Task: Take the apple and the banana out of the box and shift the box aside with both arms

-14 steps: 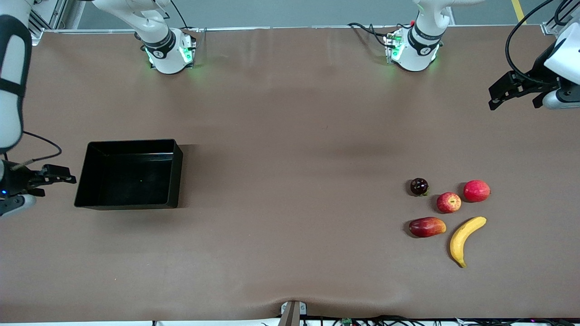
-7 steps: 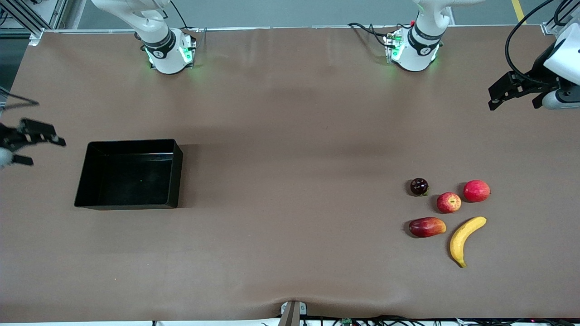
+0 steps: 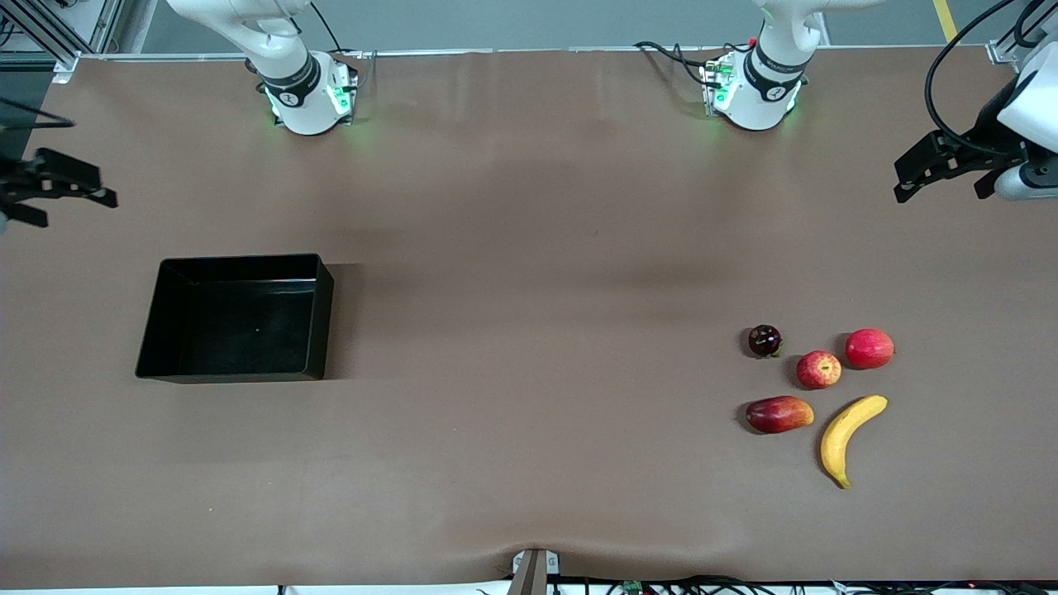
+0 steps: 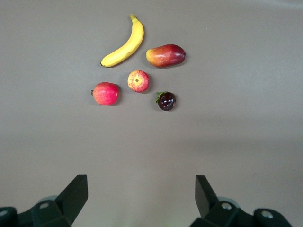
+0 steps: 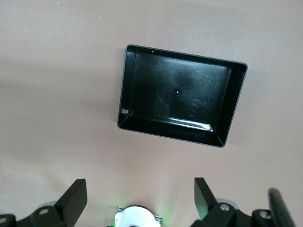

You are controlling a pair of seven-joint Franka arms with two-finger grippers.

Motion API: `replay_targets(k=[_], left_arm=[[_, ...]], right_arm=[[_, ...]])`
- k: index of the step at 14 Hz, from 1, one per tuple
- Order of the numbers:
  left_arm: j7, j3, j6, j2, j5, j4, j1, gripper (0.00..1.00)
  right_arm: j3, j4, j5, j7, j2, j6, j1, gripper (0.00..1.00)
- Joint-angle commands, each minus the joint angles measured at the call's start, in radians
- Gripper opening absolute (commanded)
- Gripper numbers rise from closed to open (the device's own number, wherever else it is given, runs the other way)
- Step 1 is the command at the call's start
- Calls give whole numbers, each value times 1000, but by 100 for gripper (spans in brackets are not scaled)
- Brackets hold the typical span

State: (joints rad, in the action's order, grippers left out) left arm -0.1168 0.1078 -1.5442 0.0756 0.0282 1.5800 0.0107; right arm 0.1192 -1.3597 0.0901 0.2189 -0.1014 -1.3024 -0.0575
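The black tray sits empty toward the right arm's end of the table and also shows in the right wrist view. The yellow banana and the small red apple with yellow patches lie toward the left arm's end; both show in the left wrist view, the banana and the apple. My left gripper hangs open and empty over the table's end, apart from the fruits. My right gripper is open and empty over the table's other end, apart from the tray.
Beside the apple lie a round red fruit, a dark maroon fruit and an oblong red-yellow fruit. The arm bases stand along the edge farthest from the front camera. Brown table lies between tray and fruits.
My right gripper has moved from beside the tray toward the robots' edge of the table, staying open. The left gripper, tray and fruits have hardly moved.
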Motion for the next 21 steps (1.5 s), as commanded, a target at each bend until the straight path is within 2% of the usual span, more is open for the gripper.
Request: replay_targets(k=[1, 2, 4, 6, 11, 13, 21], left_arm=[[20, -7, 6, 18, -10, -2, 2, 100], [20, -7, 9, 19, -10, -5, 3, 100], [20, -5, 9, 19, -10, -11, 2, 100], [20, -3, 7, 10, -20, -11, 0, 100], [17, -6, 9, 10, -19, -12, 2, 100], [13, -5, 9, 7, -13, -18, 0, 100], [14, -7, 15, 7, -5, -28, 2, 100]], right_arm=[[-32, -221, -24, -134, 164, -111, 10, 100], [-50, -260, -24, -177, 192, -133, 19, 100], [-67, -262, -26, -199, 195, -136, 56, 100], [-66, -211, -29, -172, 172, -199, 91, 100], [-76, -185, -47, -125, 149, -169, 93, 100], [-107, -186, -105, -124, 150, -159, 94, 100], [-107, -188, -105, -121, 149, -141, 105, 100]])
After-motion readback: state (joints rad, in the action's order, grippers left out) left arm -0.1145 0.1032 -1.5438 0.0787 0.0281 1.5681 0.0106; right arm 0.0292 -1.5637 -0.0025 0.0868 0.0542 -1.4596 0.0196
